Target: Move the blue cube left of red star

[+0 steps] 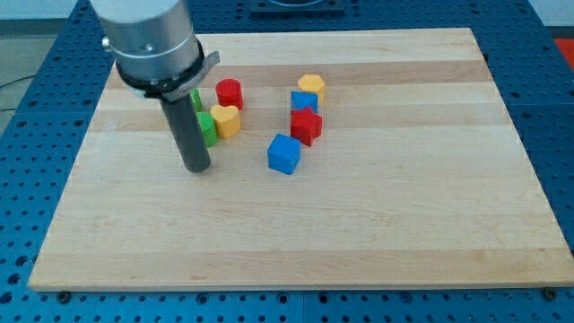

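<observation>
The blue cube sits near the board's middle, just below and left of the red star. My tip rests on the board well to the left of the blue cube, just below the green blocks. The rod hides part of the green blocks.
A second blue block and a yellow block sit right above the red star. A red cylinder and a yellow heart-like block lie right of the rod. The wooden board lies on a blue perforated table.
</observation>
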Robot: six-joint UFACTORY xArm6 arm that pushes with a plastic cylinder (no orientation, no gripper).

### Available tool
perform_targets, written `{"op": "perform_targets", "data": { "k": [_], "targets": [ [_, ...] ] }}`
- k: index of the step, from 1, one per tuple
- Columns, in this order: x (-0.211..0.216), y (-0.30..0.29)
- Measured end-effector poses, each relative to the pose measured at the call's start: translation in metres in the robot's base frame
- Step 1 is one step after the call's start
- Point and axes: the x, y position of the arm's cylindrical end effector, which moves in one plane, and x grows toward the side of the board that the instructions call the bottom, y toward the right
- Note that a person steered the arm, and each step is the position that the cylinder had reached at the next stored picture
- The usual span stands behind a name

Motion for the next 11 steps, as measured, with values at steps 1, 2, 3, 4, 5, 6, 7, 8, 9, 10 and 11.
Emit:
{"op": "perform_targets", "data": {
  "k": [1,2,3,4,5,6,7,8,9,10,11],
  "targets": [
    [-0.023,0.0],
    [-0.023,-0.004],
    [0.011,0.02],
    [0.05,0.043],
    [0.051,0.105],
    [0.048,0.113],
    [0.037,0.11],
    [0.029,0.117],
    [0.016,0.14],
    [0.015,0.186],
    [-0.006,0.201]
  ]
}}
